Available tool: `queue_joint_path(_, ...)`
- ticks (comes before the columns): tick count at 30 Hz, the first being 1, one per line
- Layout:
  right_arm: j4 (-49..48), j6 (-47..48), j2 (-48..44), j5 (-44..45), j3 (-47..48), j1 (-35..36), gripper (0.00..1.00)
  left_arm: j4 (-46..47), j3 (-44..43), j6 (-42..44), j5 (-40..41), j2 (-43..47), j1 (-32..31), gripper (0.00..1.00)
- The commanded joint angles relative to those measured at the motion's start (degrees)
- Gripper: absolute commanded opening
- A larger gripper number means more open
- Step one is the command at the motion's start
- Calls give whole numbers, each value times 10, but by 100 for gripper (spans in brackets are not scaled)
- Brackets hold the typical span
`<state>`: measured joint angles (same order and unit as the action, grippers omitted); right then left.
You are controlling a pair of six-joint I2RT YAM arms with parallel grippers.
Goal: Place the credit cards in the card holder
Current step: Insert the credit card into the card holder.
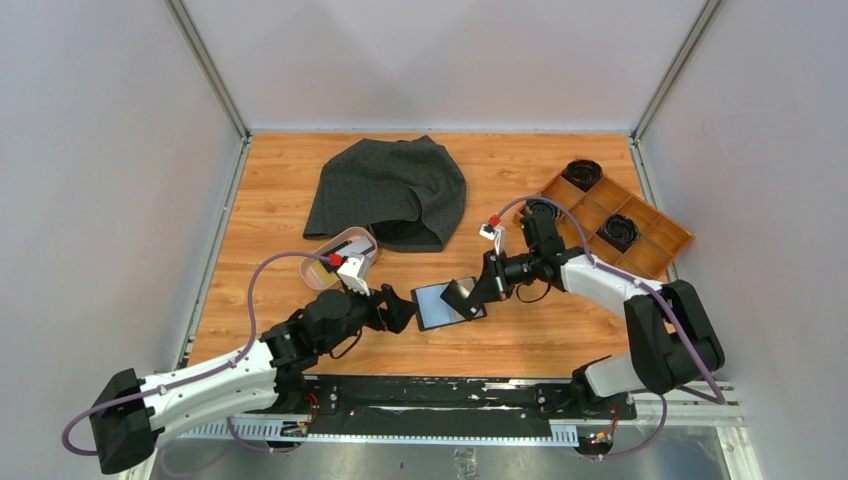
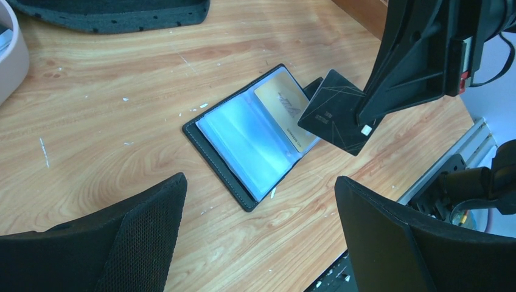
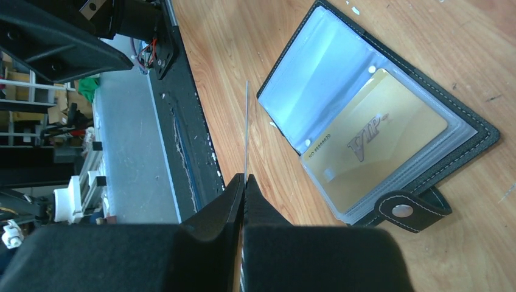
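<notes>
The black card holder [image 1: 432, 309] lies open on the table, its greyish-blue pockets facing up. It also shows in the left wrist view [image 2: 237, 146] and the right wrist view [image 3: 341, 67]. A yellowish-tan card [image 2: 286, 108] sits in its right pocket [image 3: 377, 134]. My right gripper [image 1: 480, 288] is shut on a dark card [image 2: 333, 112] and holds it tilted just above the holder's right edge. In the right wrist view the card shows edge-on [image 3: 246, 128] between my right gripper's [image 3: 243, 177] fingers. My left gripper [image 1: 406, 310] is open and empty at the holder's left edge, also seen from the left wrist [image 2: 260, 182].
A pink oval dish [image 1: 340, 258] stands behind my left gripper. A dark grey cloth [image 1: 390, 190] lies at the back middle. A wooden compartment tray [image 1: 620, 215] with black round items sits at the back right. The holder's snap tab [image 3: 400, 210] sticks out.
</notes>
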<state>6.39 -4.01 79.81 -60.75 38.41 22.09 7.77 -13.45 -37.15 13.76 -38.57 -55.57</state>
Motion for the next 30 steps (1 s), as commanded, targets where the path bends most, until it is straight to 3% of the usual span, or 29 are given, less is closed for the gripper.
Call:
queue_joint_path(1,-23,-46,21,4,-7,-6,0,32,13,-21,22,-4,4,95)
queue_joint_path(19,-31,-84,56,20,-5,-1,0,59,36,-35,29,-11,4,94)
queue_joint_path(30,-15,-105,85,103,8,2,0,141,31,-41,16,-94,4,83)
